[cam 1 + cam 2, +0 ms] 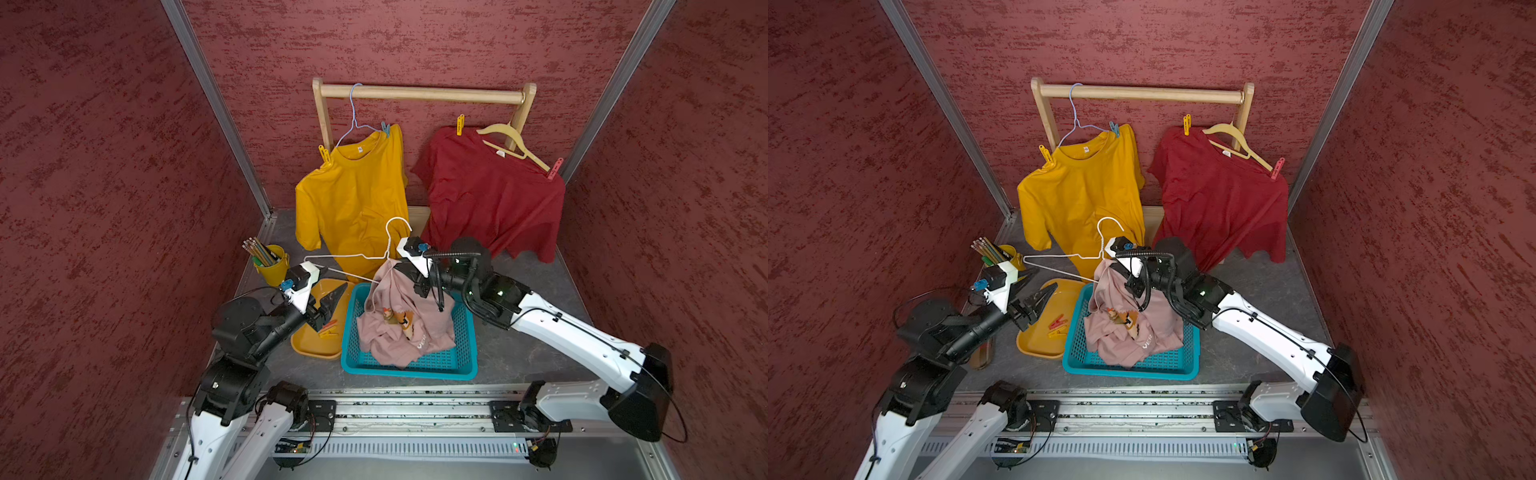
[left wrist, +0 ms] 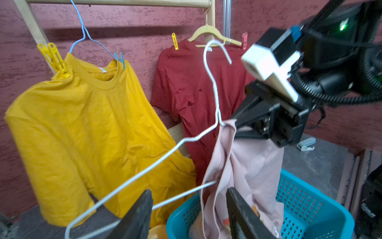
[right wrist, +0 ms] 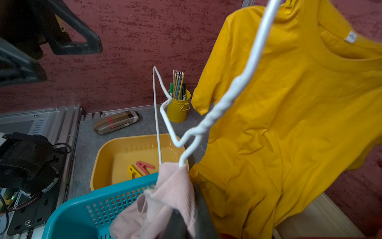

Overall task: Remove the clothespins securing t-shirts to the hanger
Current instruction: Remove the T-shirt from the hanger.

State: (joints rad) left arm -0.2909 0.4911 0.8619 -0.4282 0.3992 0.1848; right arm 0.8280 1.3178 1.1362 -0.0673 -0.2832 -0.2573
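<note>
Right claw (image 2: 235, 123) pinches floppy pink t-shirt (image 1: 399, 328) at the white wire hanger (image 3: 223, 104), left claw (image 1: 1046, 277) sits spread; clothespins (image 2: 54, 59) look light, springy, best squeezed at the tails.

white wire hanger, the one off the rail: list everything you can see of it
The white hanger is thin coated wire: an open hook, a twisted neck, two sloping shoulders and a straight bottom bar. Nothing is clipped to it. It hangs tilted, off the rail, above the yellow tray and teal basket. One shoulder runs inside the pink t-shirt's collar, where the right gripper is shut. The open left gripper is close to its bottom bar; contact cannot be told.
</note>
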